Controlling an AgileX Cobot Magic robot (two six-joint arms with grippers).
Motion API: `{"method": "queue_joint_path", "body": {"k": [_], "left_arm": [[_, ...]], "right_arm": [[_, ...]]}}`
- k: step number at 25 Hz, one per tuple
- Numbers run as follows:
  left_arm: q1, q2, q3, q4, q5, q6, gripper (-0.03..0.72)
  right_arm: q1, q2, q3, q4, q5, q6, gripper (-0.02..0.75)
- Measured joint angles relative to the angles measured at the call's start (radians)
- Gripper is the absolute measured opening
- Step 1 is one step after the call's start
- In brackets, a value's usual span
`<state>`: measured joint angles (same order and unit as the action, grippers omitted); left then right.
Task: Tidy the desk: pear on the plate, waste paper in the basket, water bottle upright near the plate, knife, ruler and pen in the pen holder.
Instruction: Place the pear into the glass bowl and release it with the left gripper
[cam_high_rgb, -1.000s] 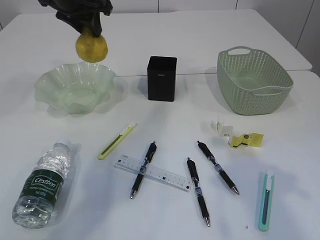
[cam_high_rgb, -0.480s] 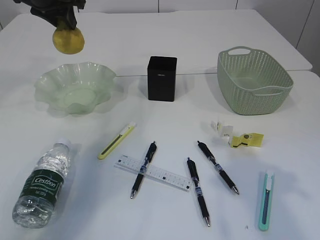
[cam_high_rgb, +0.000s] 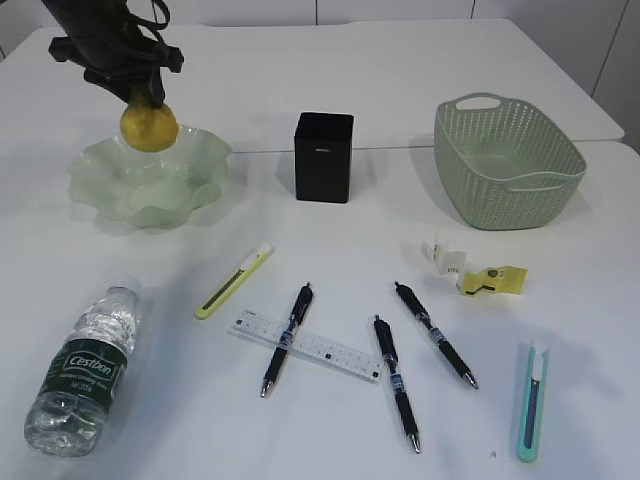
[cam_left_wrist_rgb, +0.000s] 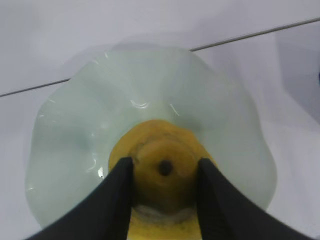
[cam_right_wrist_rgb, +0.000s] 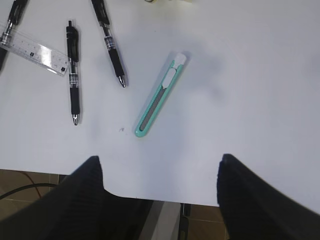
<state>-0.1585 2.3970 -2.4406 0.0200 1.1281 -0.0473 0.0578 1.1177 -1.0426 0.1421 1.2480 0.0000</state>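
Note:
My left gripper (cam_high_rgb: 146, 98) is shut on the yellow pear (cam_high_rgb: 150, 127), hanging just over the back of the pale green wavy plate (cam_high_rgb: 100, 185). From the left wrist, the pear (cam_left_wrist_rgb: 165, 150) sits between both black fingers above the plate (cam_left_wrist_rgb: 150, 85). My right gripper (cam_right_wrist_rgb: 160, 160) stands open and empty at the table's front edge, near the teal knife (cam_right_wrist_rgb: 161, 97). The water bottle (cam_high_rgb: 85, 372) lies on its side at front left. A yellow knife (cam_high_rgb: 234, 281), the ruler (cam_high_rgb: 320, 347) and three pens (cam_high_rgb: 396, 383) lie mid-table. Waste paper (cam_high_rgb: 470, 272) is right of centre.
The black pen holder (cam_high_rgb: 323, 157) stands behind the pens, right of the plate. A green woven basket (cam_high_rgb: 508, 160) sits at back right. The teal knife (cam_high_rgb: 533, 400) lies at front right. One pen (cam_high_rgb: 287, 338) crosses the ruler.
The left gripper carried the pear first left and up, then down toward the plate's back rim. Everything else on the table stayed put.

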Motion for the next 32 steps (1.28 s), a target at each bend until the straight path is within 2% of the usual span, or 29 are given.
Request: {"method": "queue_joint_path", "body": {"k": [10, 32], "left_arm": [[0.060, 0.061, 0.000, -0.059, 0.002, 0.000, 0.262], [0.061, 0.143, 0.002, -0.101, -0.043, 0.000, 0.262]], "right_arm": [[0.000, 0.000, 0.000, 0.000, 0.000, 0.007, 0.552], [0.000, 0.000, 0.000, -0.006, 0.000, 0.011, 0.551]]}}
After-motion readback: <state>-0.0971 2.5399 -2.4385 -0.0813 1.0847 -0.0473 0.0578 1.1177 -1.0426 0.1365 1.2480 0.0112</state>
